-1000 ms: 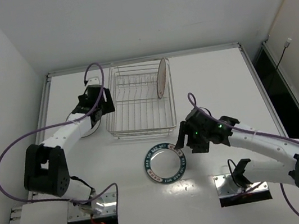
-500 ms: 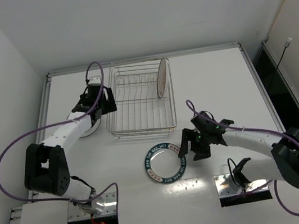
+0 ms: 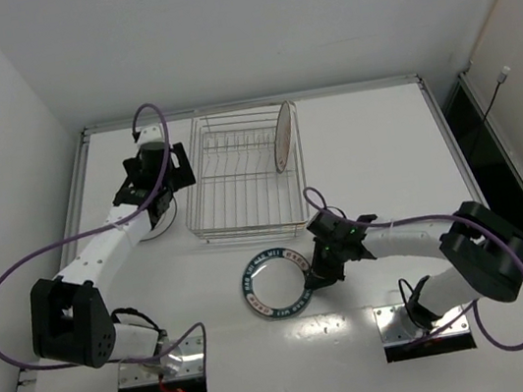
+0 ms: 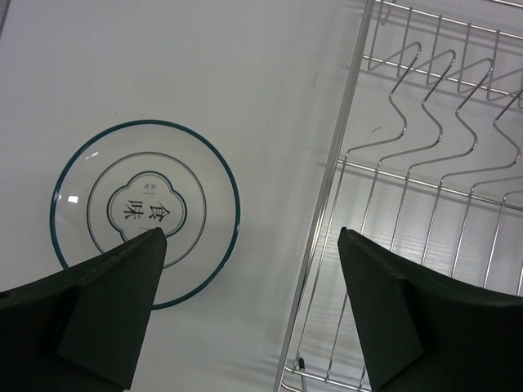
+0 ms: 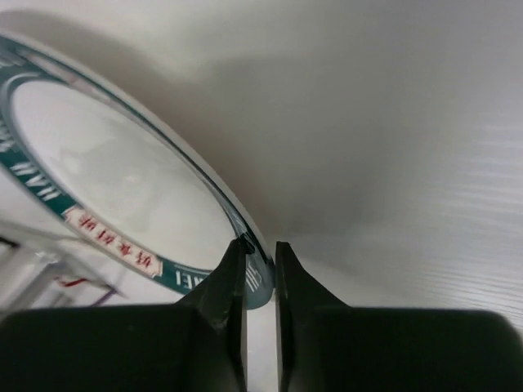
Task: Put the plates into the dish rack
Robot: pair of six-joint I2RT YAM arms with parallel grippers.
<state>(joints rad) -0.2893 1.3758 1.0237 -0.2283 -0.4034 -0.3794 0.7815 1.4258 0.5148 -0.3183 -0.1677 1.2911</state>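
We start at the left. The left arm (image 3: 100, 246) rises from its base at the near left corner of the counter (image 3: 373, 148) and stretches away from us along the left side. Its wrist is bent so that the left fingers (image 4: 122, 302) point down at the counter beside the rack (image 3: 250, 229). These fingers stand wide apart and hold nothing. In the left wrist view, one fingertip hangs over the near edge of the pale plate (image 4: 145, 214) and the other over the rack's wires. We cannot tell how high above them they are. The pale plate lies flat on the counter just left of the rack. It has a thin teal rim and dark characters in its centre.

The rack sits in the middle of the counter, toward the far side. The orange plate (image 3: 282, 136) stands on edge at its right end, leaning a little.

In front of the rack, the teal plate (image 3: 273, 284) lies on the counter, its lettered rim facing up. The right arm (image 3: 416, 231) comes up from its base at the near right and folds at the elbow. Its forearm runs low and leftward across the counter. The right fingers (image 5: 221, 318) are clamped on the right edge of the teal plate, with the rim pinched between the two tips. We cannot tell whether that edge is raised off the counter.
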